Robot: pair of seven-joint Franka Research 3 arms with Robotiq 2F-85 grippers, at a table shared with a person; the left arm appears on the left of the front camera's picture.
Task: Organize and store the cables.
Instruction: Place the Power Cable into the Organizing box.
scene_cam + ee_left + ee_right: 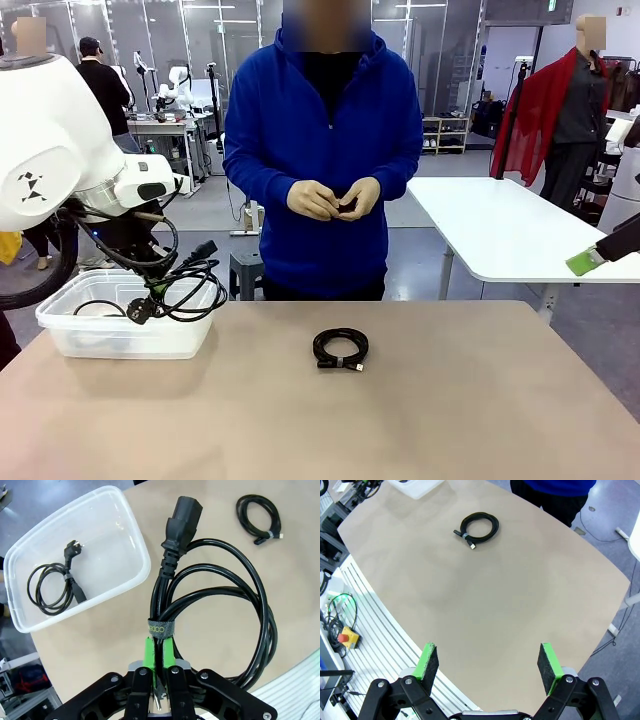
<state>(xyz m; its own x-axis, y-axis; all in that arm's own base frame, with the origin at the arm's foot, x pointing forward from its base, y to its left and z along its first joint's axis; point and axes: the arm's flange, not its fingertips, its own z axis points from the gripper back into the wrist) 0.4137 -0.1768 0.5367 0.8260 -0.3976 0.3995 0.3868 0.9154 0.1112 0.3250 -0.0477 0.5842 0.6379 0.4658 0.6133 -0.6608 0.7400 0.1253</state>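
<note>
Ahead-left of your left gripper (158,655) sits one clear bin (136,535) holding one thin coil (47,587); the gripper pinches one thick power cable (260,610) at its strap, long axis along the fingers, socket plug pointing away; one small coil (257,517) lies on the table (520,595) ahead-right; your right gripper (487,662) is spread wide.

- clear plastic bin (110,342), rect., on tan surface (450,420), robot's left side
- person in blue hoodie (300,130) standing at far edge, mid
- white table (500,225) behind, right
- grey stool (245,262) on floor by person
- yellow box w/ red btn (349,639) off surface edge
</note>
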